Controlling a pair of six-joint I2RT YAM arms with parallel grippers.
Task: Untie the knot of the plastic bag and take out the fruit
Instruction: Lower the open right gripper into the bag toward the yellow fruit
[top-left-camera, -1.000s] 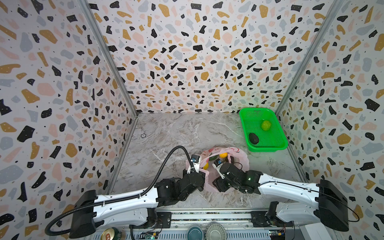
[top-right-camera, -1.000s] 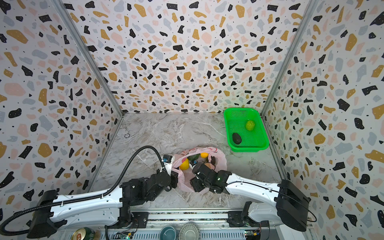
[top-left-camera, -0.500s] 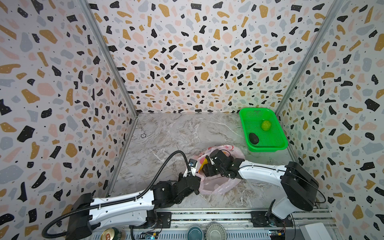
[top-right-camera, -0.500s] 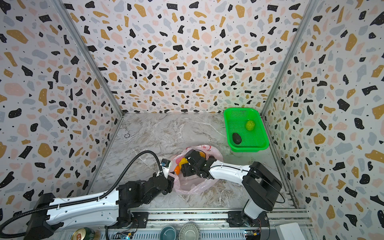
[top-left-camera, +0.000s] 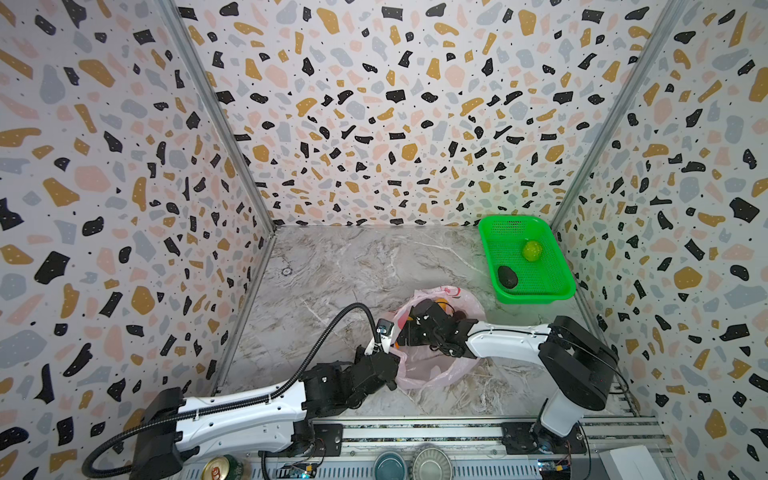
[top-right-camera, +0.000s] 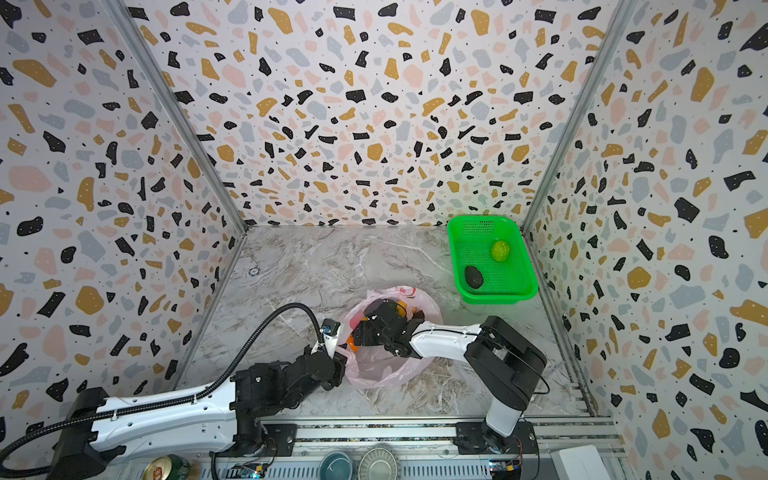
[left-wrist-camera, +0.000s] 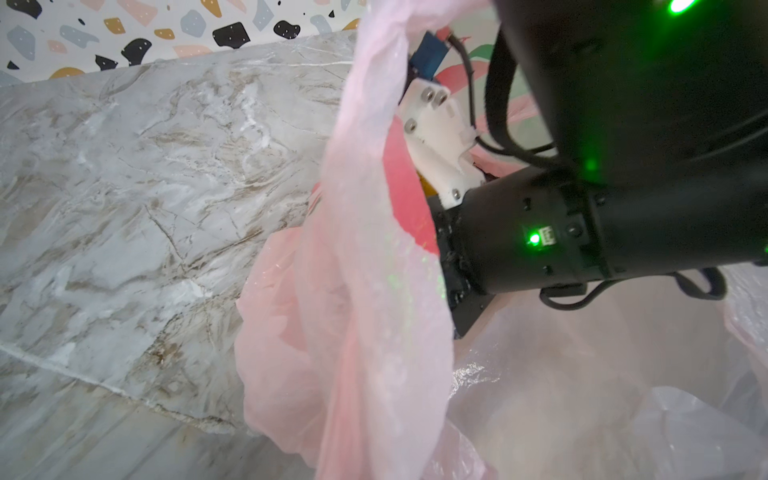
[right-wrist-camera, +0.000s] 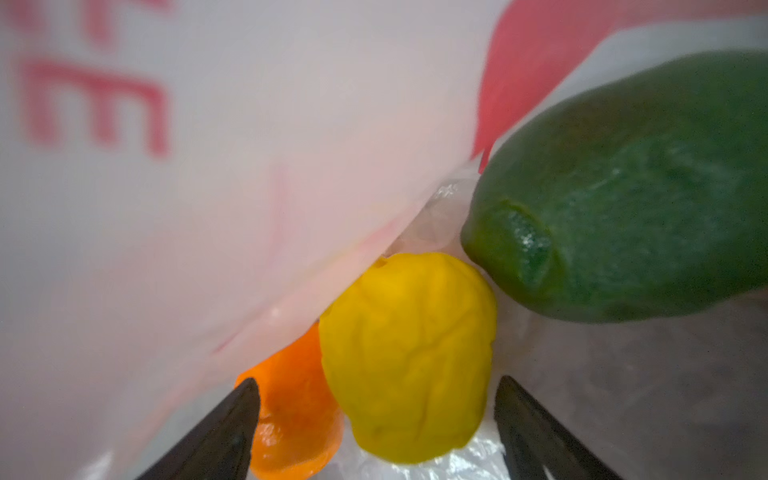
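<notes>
my left gripper (top-left-camera: 390, 356) is pinched shut on the plastic bag (top-left-camera: 432, 370) rim, holding the mouth open. inside it, the right gripper (right-wrist-camera: 376, 384) has its fingers spread wide, with the yellow fruit (right-wrist-camera: 407, 357) dead ahead between them, long axis pointing away. the orange fruit (right-wrist-camera: 291, 411) crowds one finger and the bag wall sags close. the green basket (top-left-camera: 536, 296) sits off to the right.
</notes>
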